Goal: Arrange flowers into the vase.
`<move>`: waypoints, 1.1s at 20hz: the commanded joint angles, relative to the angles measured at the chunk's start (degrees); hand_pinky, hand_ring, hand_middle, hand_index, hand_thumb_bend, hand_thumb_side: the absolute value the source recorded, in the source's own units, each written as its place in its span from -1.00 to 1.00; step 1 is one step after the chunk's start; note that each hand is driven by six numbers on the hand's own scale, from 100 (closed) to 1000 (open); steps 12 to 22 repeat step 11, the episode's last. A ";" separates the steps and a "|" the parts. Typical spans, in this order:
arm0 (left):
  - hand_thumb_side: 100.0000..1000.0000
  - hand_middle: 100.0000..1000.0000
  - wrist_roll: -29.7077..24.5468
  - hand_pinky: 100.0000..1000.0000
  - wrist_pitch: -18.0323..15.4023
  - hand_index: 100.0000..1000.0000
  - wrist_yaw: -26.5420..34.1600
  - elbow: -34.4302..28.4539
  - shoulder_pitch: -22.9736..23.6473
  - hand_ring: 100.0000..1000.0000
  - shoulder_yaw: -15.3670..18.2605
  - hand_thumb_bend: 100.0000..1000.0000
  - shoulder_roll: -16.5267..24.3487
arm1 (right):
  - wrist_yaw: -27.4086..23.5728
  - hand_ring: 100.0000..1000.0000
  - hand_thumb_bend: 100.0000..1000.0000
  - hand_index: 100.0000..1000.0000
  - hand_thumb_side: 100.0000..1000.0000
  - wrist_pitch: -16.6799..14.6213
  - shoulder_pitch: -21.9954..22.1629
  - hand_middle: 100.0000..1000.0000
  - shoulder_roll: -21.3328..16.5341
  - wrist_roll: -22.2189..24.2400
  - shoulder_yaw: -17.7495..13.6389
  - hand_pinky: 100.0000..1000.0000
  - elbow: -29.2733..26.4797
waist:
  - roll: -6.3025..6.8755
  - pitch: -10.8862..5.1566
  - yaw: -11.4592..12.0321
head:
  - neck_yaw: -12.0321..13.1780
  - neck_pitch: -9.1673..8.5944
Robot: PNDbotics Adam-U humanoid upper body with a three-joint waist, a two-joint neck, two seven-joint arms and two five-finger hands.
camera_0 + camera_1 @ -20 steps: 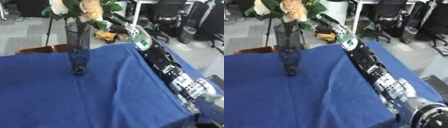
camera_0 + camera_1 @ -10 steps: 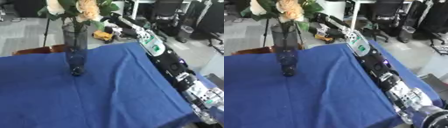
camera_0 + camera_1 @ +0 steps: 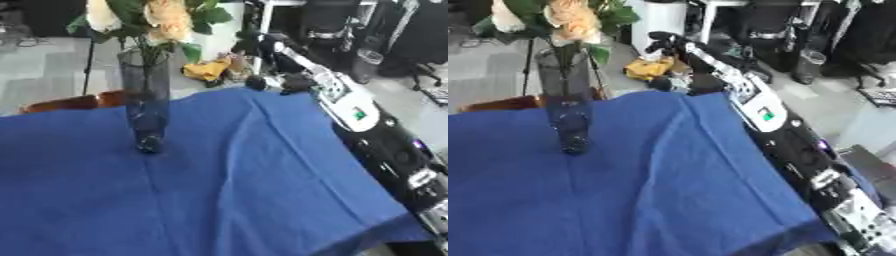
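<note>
A tall glass vase [image 3: 146, 102] is standing upright on a blue tablecloth [image 3: 227, 190], holding pale peach and cream flowers [image 3: 166, 19] with green leaves. The robot's right arm [image 3: 772, 125] is stretching past the vase's right side, beyond the table's far edge. Its right hand [image 3: 661, 42] is too dark and blurred to tell whether the fingers are spread or curled.

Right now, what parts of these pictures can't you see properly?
- Flowers: their tops are cut off by the top edge in both eye views.
- Right hand: far off, blurred and dark against the clutter behind, so its fingers cannot be made out.
- Left hand: in neither view.
- Stems inside the vase: blurred behind the dark glass.
- Yellow thing on the floor: too blurred to name.
</note>
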 commanded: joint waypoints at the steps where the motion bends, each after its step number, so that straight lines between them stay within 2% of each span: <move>1: 0.42 0.14 0.33 -0.27 -0.04 0.50 -0.23 -1.02 -0.37 0.06 0.50 0.05 1.32 | -0.92 1.00 0.34 1.00 0.08 1.29 -0.04 0.59 -2.61 -0.42 -1.35 1.00 -3.45 | 0.92 -0.07 -0.02 | 0.26 -0.41; 10: 0.42 0.14 0.33 -0.27 -0.04 0.50 -0.23 -1.03 -0.37 0.06 0.50 0.05 1.32 | -0.89 1.00 0.34 1.00 0.08 1.97 0.11 0.59 -2.56 -0.62 -1.39 1.00 -4.19 | 0.92 -0.07 -0.02 | 0.27 -0.42; 11: 0.35 0.15 0.57 -0.26 -0.19 0.50 -0.34 -1.15 -0.33 0.07 0.89 0.11 1.46 | -1.13 1.00 0.31 1.00 -0.16 1.75 0.51 0.58 -2.16 -0.55 -1.69 1.00 -4.31 | 0.95 0.24 -0.42 | 1.22 -0.88; 22: 0.35 0.15 0.57 -0.26 -0.19 0.50 -0.34 -1.15 -0.33 0.07 0.89 0.11 1.46 | -1.13 1.00 0.31 1.00 -0.16 1.75 0.51 0.58 -2.16 -0.55 -1.69 1.00 -4.31 | 0.95 0.24 -0.42 | 1.22 -0.88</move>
